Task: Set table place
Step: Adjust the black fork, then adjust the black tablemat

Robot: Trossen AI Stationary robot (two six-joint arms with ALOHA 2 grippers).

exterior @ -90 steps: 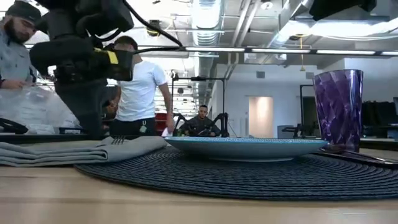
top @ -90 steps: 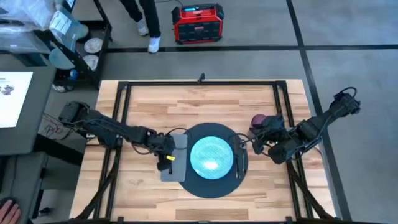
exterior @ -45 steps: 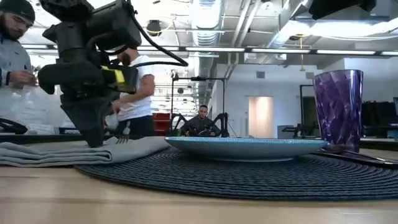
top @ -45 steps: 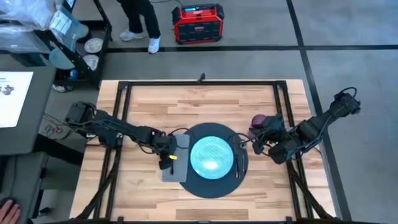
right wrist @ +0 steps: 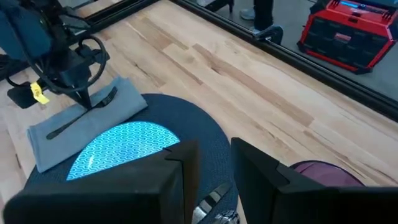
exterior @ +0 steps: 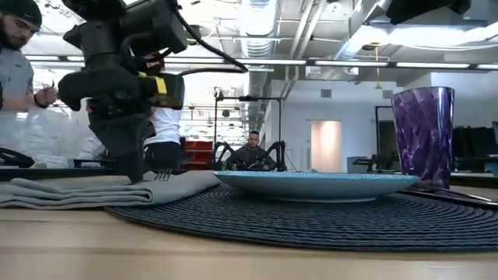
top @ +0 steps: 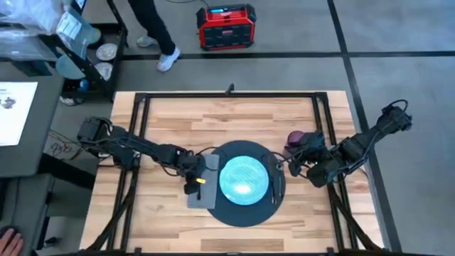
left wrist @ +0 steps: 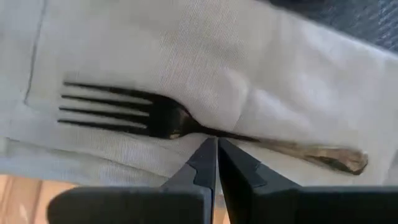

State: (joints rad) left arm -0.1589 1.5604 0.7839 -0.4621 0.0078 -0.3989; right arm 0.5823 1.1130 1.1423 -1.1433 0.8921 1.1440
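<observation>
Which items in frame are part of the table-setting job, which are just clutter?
Job:
- mat
- teal plate
- grey napkin
- fork, on the napkin
- knife and spoon, right of the plate
- purple cup
- left end effector, shut beside the fork

Clutter:
- red case on the floor
- side desk
- shelf cart

grey floor point(top: 398, 43), red case point(top: 226, 26), lit ceiling strips point(exterior: 257, 15).

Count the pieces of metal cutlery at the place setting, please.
At least 2: a fork on the napkin left of the plate, and cutlery on the mat's right side; how many pieces there cannot be told.
</observation>
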